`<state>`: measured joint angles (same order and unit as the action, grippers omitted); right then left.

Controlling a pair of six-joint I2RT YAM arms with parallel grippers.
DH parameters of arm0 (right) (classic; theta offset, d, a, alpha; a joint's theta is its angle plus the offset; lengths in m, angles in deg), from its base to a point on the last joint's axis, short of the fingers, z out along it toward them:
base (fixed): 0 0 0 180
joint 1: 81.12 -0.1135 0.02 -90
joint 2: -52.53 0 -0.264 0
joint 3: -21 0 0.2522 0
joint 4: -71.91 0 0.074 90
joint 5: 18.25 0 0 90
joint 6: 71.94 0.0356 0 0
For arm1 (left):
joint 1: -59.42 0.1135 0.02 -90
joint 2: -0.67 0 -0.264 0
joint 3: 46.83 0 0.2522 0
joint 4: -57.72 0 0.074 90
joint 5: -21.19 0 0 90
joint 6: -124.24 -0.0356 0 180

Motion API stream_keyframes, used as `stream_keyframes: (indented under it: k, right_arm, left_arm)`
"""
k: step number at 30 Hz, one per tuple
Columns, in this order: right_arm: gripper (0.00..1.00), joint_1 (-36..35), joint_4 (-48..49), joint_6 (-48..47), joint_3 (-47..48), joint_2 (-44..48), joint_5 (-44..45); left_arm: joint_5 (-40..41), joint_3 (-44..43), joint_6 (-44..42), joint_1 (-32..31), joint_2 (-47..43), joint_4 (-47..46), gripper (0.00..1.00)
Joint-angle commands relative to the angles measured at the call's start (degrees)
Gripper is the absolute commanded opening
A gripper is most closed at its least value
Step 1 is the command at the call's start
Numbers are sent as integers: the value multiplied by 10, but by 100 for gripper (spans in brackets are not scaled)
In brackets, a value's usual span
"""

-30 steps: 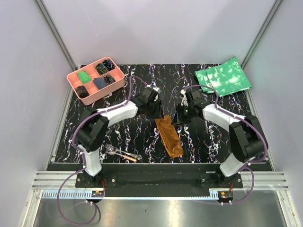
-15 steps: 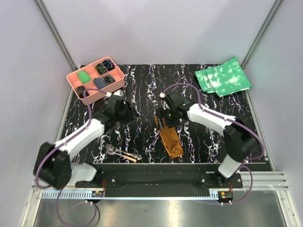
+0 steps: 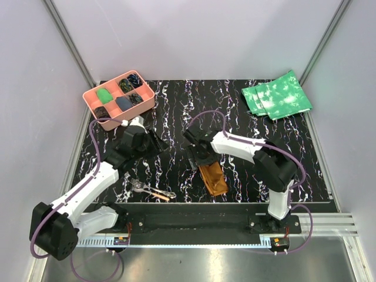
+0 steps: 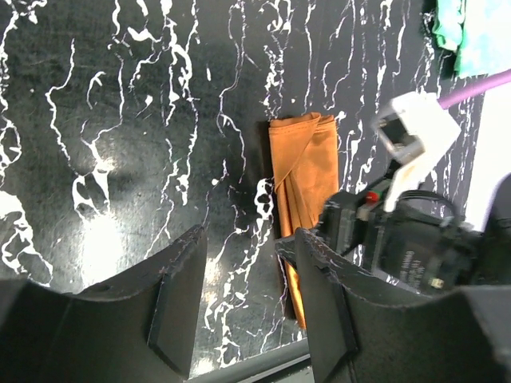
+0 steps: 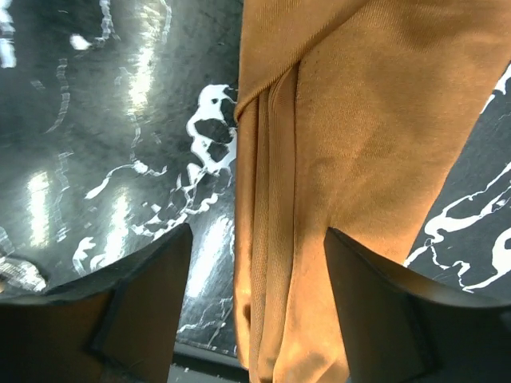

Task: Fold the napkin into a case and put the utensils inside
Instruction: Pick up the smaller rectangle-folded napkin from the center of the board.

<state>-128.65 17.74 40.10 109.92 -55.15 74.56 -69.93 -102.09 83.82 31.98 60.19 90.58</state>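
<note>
Straddling the far end of the case (image 5: 359, 159), the right gripper (image 5: 259, 307) has its jaws apart. One finger stands over bare table (image 3: 176, 111) and the other over the rust-brown cloth, with the case's folded long edge between them. Whether the pads touch the cloth cannot be told. Small white print (image 4: 415, 259) on that gripper's black body is too fine to read.

The left gripper (image 4: 251, 307) hangs over the table to the left of the case, jaws apart, with only marble between them. The case lies at the middle front of the table, slanted, its near end close to the front edge. The utensils (image 3: 151, 190) lie together near the front left, well apart from the case. The pink tray (image 3: 129, 116) sits at the far left corner and the green cloths (image 3: 276, 96) at the far right.

A second ago both grippers met at the case's far end. Half a second ago the left gripper had drawn off to the left; it is now in much the same spot, with its elbow swung lower and further left. Over that half second the right gripper has slid nearer and leftward and now hides more of the case's far part. The case, utensils, tray and green cloths lie where they did.
</note>
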Motion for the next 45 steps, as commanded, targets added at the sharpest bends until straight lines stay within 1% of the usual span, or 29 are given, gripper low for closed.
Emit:
stream_keyframes:
  k: [1, 8, 9, 11, 12, 15, 16, 18, 19, 21, 23, 24, 26, 27, 28, 31, 32, 33, 34, 35, 36, 37, 38, 43, 44, 45]
  right_arm:
    - [73, -23, -29, 23, 30, -21, 73]
    - [58, -54, -53, 42, 50, -60, 139]
    - [52, -58, -61, 49, 53, -64, 158]
    - [47, -73, -70, 56, 61, -75, 180]
    - [42, -78, -77, 63, 62, -82, 203]
    - [32, -87, -79, 71, 64, -88, 230]
    - [25, -88, -79, 71, 64, -89, 236]
    - [19, -90, -80, 72, 71, -88, 238]
    - [13, -90, -80, 71, 74, -86, 236]
    - [7, -92, -77, 64, 86, -69, 222]
    - [0, -92, -68, 52, 102, -50, 194]
    - [0, -92, -63, 44, 106, -44, 159]
    - [0, -92, -53, 35, 126, -25, 127]
    - [0, -91, -46, 28, 130, -18, 84]
    - [0, -91, -38, 23, 137, -13, 65]
    - [0, -87, -8, 13, 138, 8, -12]
    - [0, -82, 24, 12, 132, 18, -41]
    - [0, -75, 46, 17, 123, 24, -106]
    - [0, -60, 72, 22, 94, 31, -141]
    - [0, -50, 136, 31, 77, 40, -179]
    - [0, -40, 169, 57, 60, 42, -250]
    - [0, -21, 200, 67, 31, 42, -286]
    - [0, -13, 257, 86, 17, 37, -342]
    - [0, 16, 376, 113, -44, -2, -435]
    - [0, 28, 422, 125, -53, -16, -461]
    - [0, 34, 439, 129, -62, -22, -471]
  left_arm:
    - [1, 4, 0, -2, -23, -6, 51]
    - [2, 7, -2, -2, -29, -5, 52]
    - [2, 8, 0, -2, -31, -5, 51]
    - [5, 11, -1, -2, -34, -5, 52]
    - [6, 12, -2, -2, -35, -5, 52]
    - [7, 15, -3, -2, -39, -5, 52]
    - [7, 17, -3, -2, -42, -5, 52]
    - [7, 19, -4, -2, -46, -5, 52]
    - [9, 19, -4, -2, -49, -3, 52]
    - [9, 19, -4, -2, -55, 2, 52]
    - [9, 19, -6, -2, -57, 6, 52]
    - [10, 18, -7, -2, -61, 8, 52]
    - [24, 17, -8, -1, -63, 14, 52]
    - [27, 15, -8, -2, -64, 17, 52]
    - [30, 14, -10, -2, -64, 20, 52]
    - [36, 12, -12, -2, -65, 28, 53]
    - [37, 11, -14, -2, -65, 30, 52]
    - [38, 10, -13, -1, -68, 32, 53]
    - [42, 9, -13, -1, -69, 37, 53]
    - [44, 9, -13, -2, -70, 39, 53]
    - [46, 7, -13, -1, -72, 45, 53]
    - [50, 6, -13, -1, -73, 48, 53]
    - [53, 6, -14, -2, -75, 51, 53]
    - [67, -3, -12, -1, -78, 63, 53]
    - [67, -5, -12, -1, -74, 64, 53]
    - [68, -7, -11, -2, -72, 65, 53]
